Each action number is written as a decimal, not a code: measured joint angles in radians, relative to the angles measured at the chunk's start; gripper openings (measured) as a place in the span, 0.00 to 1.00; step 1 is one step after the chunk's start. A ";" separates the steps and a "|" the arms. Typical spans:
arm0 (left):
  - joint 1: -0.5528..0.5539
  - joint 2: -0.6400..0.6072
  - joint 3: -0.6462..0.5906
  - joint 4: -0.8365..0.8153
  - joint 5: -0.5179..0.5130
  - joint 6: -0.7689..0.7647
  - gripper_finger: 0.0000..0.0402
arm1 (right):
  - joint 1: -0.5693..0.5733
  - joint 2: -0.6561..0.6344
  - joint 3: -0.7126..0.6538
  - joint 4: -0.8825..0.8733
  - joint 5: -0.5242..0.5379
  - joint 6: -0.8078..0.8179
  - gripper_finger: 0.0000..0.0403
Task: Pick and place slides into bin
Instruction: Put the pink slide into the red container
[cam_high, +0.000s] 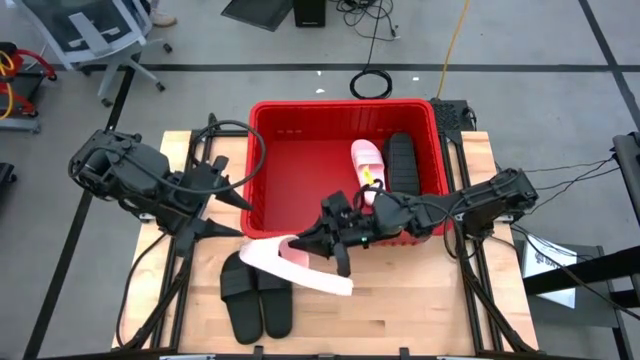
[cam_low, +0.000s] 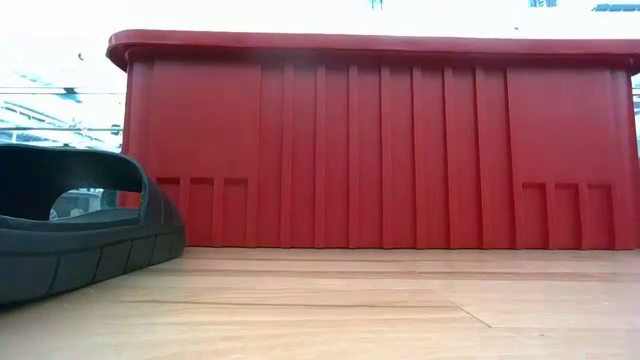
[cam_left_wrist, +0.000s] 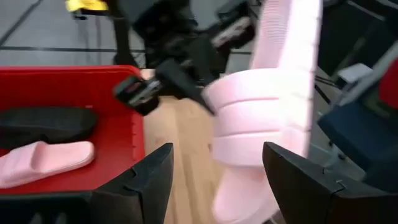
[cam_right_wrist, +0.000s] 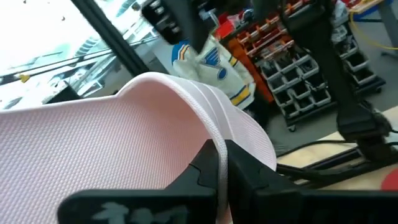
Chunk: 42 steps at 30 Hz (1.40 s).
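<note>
Right gripper clamped shut on broad strap of pale pink slip-on slide, lifted off wooden table just outside near wall of large red slotted plastic bin; strap grip lets sole hang free, likely for carry over rim. Left gripper spread wide, empty, beside bin's left wall, apparently waiting. Inside bin: second pink slide beside black slide. Pair of matte black slides side by side on table, not yet binned.
</note>
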<state>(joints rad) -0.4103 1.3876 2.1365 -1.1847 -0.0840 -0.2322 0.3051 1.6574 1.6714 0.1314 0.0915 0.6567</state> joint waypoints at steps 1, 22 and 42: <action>0.000 0.000 0.000 -0.001 0.013 0.007 0.60 | -0.002 0.000 0.000 0.000 0.001 0.003 0.00; -0.014 -0.001 0.000 -0.087 0.086 -0.038 0.60 | -0.057 0.002 0.000 0.137 0.010 0.002 0.00; -0.018 0.000 0.000 -0.090 0.084 -0.032 0.60 | -0.094 0.001 0.000 0.148 -0.015 0.117 0.00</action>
<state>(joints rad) -0.4278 1.3872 2.1365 -1.2747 -0.0002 -0.2638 0.2108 1.6581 1.6714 0.2793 0.0769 0.7736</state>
